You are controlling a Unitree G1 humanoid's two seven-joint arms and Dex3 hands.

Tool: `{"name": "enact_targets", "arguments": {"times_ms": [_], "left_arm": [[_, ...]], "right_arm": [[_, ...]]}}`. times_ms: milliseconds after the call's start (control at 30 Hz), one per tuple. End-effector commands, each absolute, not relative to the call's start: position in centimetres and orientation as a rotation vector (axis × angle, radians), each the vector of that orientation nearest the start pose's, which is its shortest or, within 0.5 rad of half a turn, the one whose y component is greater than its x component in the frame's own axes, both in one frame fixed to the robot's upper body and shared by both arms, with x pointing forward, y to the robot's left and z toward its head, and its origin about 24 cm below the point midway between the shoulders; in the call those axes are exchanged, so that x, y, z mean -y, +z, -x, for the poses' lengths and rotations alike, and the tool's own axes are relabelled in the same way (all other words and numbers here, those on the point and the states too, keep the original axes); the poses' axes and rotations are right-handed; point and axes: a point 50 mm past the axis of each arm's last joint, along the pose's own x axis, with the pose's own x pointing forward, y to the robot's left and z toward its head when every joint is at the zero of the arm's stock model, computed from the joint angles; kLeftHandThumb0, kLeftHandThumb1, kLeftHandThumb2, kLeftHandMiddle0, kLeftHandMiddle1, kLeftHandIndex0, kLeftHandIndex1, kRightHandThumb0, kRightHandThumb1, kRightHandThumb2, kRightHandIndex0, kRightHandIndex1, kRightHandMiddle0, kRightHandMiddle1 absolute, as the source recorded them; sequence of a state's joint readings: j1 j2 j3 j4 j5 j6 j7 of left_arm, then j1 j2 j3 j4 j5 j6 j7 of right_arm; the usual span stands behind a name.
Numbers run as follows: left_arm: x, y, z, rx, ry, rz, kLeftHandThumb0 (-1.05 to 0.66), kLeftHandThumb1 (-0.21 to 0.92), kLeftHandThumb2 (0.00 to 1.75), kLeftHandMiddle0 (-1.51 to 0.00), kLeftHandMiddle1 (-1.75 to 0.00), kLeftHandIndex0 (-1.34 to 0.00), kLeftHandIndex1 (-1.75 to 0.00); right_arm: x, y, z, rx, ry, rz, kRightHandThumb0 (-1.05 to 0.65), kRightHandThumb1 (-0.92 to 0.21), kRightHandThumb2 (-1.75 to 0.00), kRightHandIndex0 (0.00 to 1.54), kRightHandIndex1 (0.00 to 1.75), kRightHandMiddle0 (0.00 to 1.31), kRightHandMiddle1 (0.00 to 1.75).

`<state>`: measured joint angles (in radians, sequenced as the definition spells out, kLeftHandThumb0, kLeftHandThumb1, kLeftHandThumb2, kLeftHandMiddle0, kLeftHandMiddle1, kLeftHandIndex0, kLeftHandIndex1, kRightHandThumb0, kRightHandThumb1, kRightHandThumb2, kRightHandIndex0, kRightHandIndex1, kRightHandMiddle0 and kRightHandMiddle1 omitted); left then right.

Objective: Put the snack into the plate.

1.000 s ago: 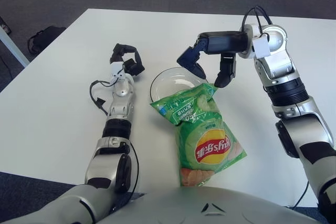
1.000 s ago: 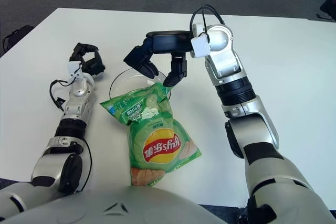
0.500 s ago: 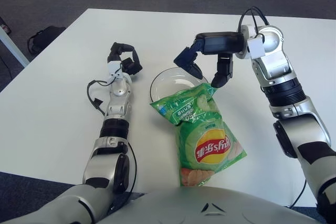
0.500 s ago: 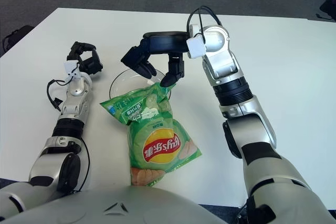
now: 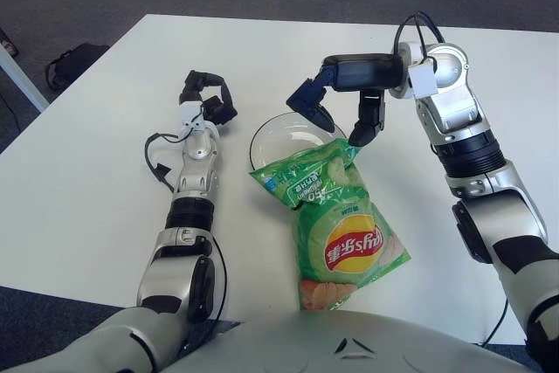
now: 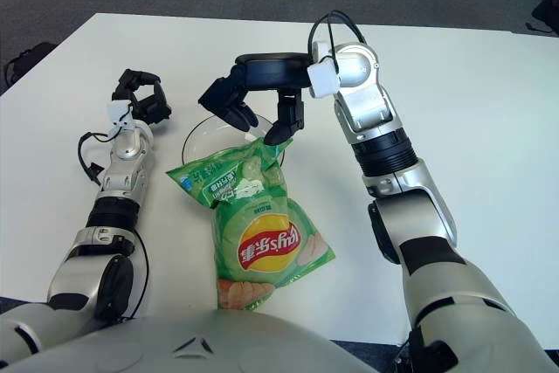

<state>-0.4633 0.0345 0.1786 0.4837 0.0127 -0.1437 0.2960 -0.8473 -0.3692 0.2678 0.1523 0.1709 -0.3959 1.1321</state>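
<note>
- A green snack bag lies flat on the white surface — its upper edge overlaps the near rim of a clear plate at about 11 o'clock from the bag.
- The right robot hand hovers over the plate and the bag's top edge, fingers spread apart, holding nothing.
- The left robot hand shows at 9 o'clock of the plate, fingers curled, empty.
- To do this well, I judge it should pinch the bag's top edge firmly — then lift and slide it fully onto the plate.

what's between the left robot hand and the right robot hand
In the left eye view, bare white table and the plate's far rim separate the left robot hand from the right robot hand.
</note>
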Motion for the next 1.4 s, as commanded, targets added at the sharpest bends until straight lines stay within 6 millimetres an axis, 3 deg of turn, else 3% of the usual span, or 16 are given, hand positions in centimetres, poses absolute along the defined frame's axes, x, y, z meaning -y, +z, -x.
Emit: {"name": "enact_targets", "arguments": {"times_ms": [0, 1367], "left_arm": [[-18.0, 7.0, -33.3, 0.092, 0.349, 0.003, -0.42, 0.51, 1.07, -1.19, -1.75, -0.46, -1.75], [-18.1, 9.2, -34.6, 0.13, 0.328, -0.002, -0.41, 0.54, 1.03, -1.24, -1.75, -0.44, -1.75]], "right_arm": [[6.4, 24.2, -29.4, 0.8, 1.425, 0.836, 0.0, -0.01, -1.54, 0.9, 1.38, 0.72, 1.75], [5.3, 24.3, -29.7, 0.797, 1.424, 0.836, 0.0, -0.01, -1.54, 0.9, 1.38, 0.72, 1.75]]}}
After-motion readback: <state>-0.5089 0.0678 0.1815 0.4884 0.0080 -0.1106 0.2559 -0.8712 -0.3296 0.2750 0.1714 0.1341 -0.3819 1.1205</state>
